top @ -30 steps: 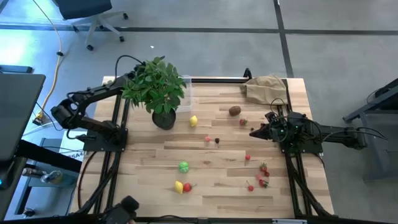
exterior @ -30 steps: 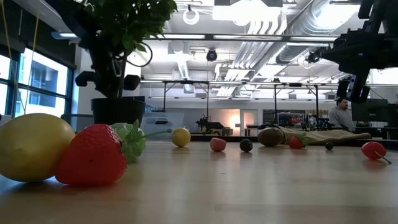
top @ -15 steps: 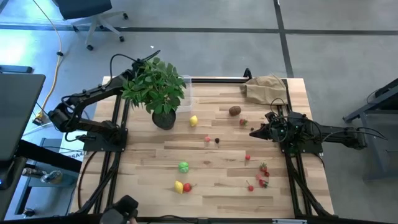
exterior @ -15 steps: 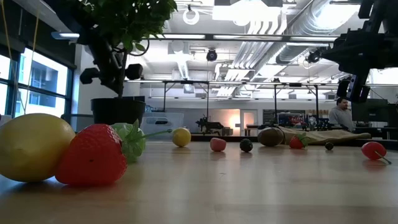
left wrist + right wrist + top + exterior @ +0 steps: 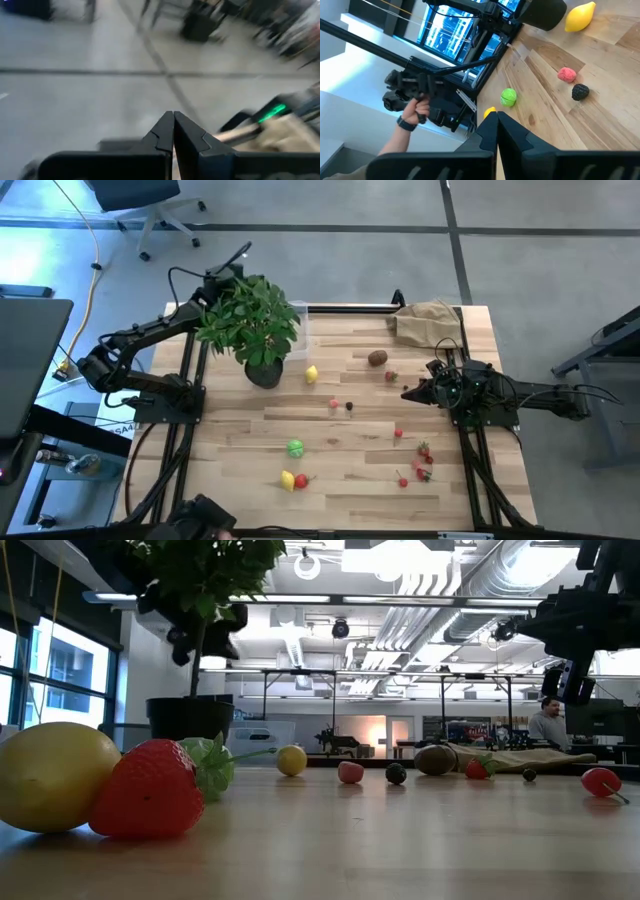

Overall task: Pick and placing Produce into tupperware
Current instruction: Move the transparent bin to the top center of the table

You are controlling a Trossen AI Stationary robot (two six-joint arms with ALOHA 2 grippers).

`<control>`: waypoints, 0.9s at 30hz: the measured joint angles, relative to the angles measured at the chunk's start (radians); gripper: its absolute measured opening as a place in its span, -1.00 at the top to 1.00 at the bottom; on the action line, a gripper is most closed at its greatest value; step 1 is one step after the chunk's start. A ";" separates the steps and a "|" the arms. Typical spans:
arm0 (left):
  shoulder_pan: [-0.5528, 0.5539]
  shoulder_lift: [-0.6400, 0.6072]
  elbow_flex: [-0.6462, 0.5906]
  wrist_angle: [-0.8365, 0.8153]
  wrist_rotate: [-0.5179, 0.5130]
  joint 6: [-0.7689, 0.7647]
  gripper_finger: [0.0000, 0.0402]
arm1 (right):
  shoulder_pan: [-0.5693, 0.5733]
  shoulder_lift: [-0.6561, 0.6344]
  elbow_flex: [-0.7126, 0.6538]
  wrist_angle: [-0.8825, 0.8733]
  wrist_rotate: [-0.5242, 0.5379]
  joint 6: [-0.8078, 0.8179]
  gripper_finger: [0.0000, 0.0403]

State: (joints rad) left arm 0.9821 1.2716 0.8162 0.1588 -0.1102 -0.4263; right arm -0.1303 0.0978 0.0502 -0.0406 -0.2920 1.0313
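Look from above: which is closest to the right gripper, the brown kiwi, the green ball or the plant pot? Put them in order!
From the right gripper:
1. Brown kiwi, nearest, toward the table's far edge.
2. Green ball, toward the near edge.
3. Plant pot, farthest, on the left arm's side.

Two dark jointed arms — black looped cables, tapered matte-black fingers [image 5: 492,131] — on black frames

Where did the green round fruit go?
In the high view the green round fruit sits on the table's near middle, a little to the left, just behind the lemon and strawberry pair.
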 joint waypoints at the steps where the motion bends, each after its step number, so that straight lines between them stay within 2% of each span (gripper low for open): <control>1: 0.000 0.000 0.000 0.040 0.017 -0.012 1.00 | 0.000 0.000 0.000 0.000 0.000 0.000 1.00; 6: 0.054 0.000 0.000 0.212 0.136 -0.086 1.00 | 0.000 0.000 0.000 0.000 0.000 0.000 1.00; 12: 0.145 0.000 0.000 0.326 0.229 -0.181 1.00 | 0.000 0.000 0.000 0.000 0.000 0.000 1.00; 21: 0.228 0.000 0.002 0.504 0.224 -0.279 1.00 | 0.000 0.000 0.000 0.000 0.000 0.022 1.00; 27: 0.277 -0.001 0.077 0.466 0.234 -0.285 1.00 | 0.000 0.000 0.000 0.000 0.000 0.042 1.00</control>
State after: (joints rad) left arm 1.2588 1.2709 0.8927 0.6251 0.1238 -0.7113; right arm -0.1303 0.0978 0.0502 -0.0406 -0.2920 1.0729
